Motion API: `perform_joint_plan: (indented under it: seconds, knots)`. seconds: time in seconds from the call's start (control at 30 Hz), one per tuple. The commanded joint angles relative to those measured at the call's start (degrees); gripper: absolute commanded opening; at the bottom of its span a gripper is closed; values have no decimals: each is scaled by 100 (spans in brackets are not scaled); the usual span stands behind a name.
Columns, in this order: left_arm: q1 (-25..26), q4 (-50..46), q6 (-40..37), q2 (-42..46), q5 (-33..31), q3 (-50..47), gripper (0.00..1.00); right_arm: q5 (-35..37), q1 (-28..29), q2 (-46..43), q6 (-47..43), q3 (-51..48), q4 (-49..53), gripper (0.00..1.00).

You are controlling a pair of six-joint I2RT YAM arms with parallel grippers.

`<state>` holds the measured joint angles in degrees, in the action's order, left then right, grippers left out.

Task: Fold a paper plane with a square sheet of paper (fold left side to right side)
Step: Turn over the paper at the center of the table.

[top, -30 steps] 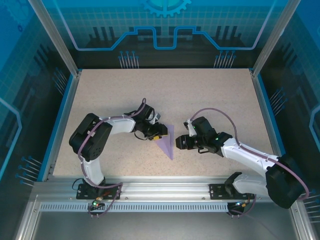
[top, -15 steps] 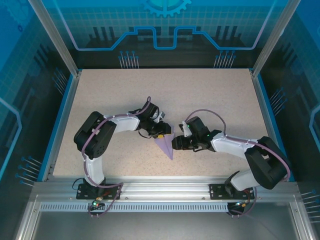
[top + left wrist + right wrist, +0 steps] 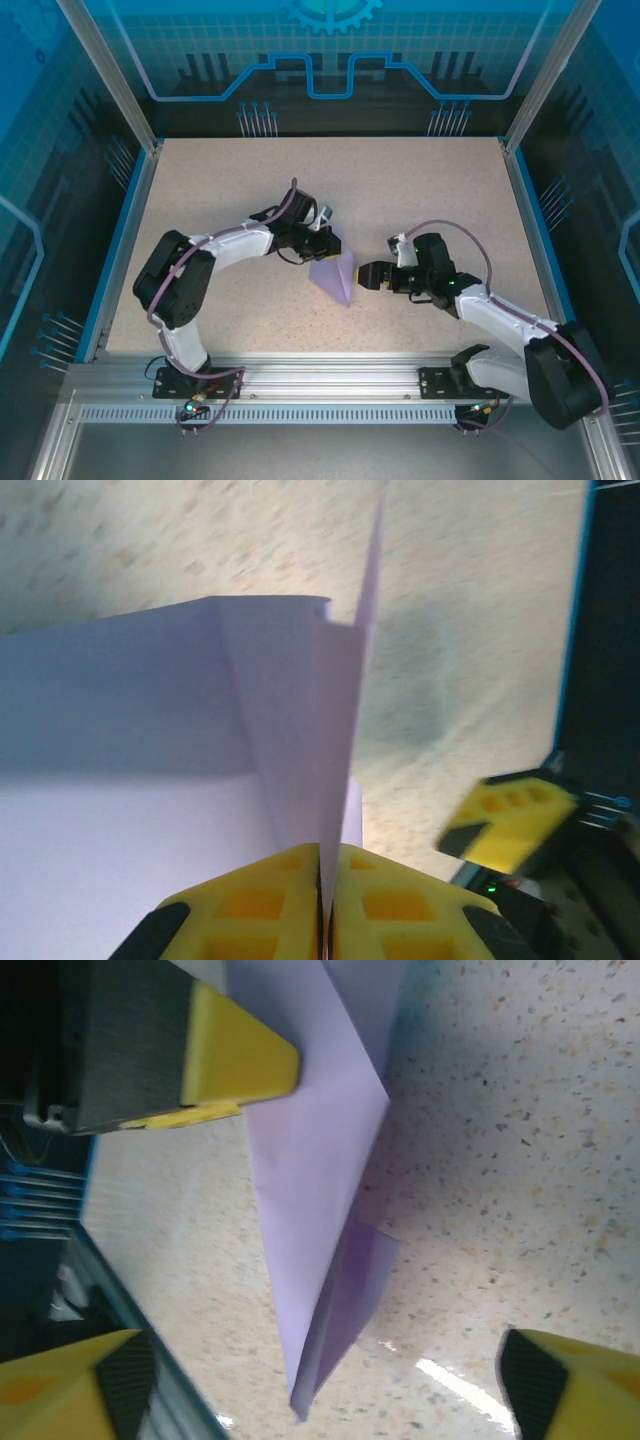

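The square sheet of paper stands folded into a lavender pointed dart, the paper plane (image 3: pixel 335 273), near the middle of the table, its tip towards the near edge. My left gripper (image 3: pixel 322 240) is shut on its far end. In the left wrist view the yellow fingers (image 3: pixel 400 900) pinch the upright layers of the paper plane (image 3: pixel 200 730). My right gripper (image 3: pixel 368 275) is open just right of the plane, a small gap between them. In the right wrist view the paper plane (image 3: pixel 320 1160) hangs tip-down ahead of the right gripper (image 3: pixel 320 1370), touching neither finger.
The speckled beige table (image 3: pixel 420 190) has blue rails on both sides and a metal frame along the near edge (image 3: pixel 330 375). The right gripper's yellow finger (image 3: pixel 505 815) shows in the left wrist view. The left gripper's finger (image 3: pixel 235 1055) shows in the right wrist view.
The left gripper has shut on the paper and shifted it slightly up and right. The right gripper has opened wide and drawn back to the right, off the paper.
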<state>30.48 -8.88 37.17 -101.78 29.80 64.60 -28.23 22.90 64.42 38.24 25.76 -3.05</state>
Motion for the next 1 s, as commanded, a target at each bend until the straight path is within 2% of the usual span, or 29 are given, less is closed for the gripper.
perform_joint_plan:
  seconds: [0.0, 0.27, 0.5, 0.83, 0.97]
  knots:
    - [-151, -175, -25, 600, 30, 326, 11, -957, -256, -301, 182, -110, -440, 100]
    - [-271, 17, 397, 1187, 35, 578, 11, -1891, -234, -150, 1186, -159, -1572, 100]
    - [-254, 291, 670, 1365, 139, 446, 11, -1966, 185, 191, 1788, -38, -2402, 99]
    - [-253, 585, 982, 1438, 298, 155, 11, -1608, 286, 303, 1670, 463, -2174, 63]
    - [-246, 720, 1080, 1452, 329, 3, 11, -1470, 233, 188, 1589, 543, -1970, 44]
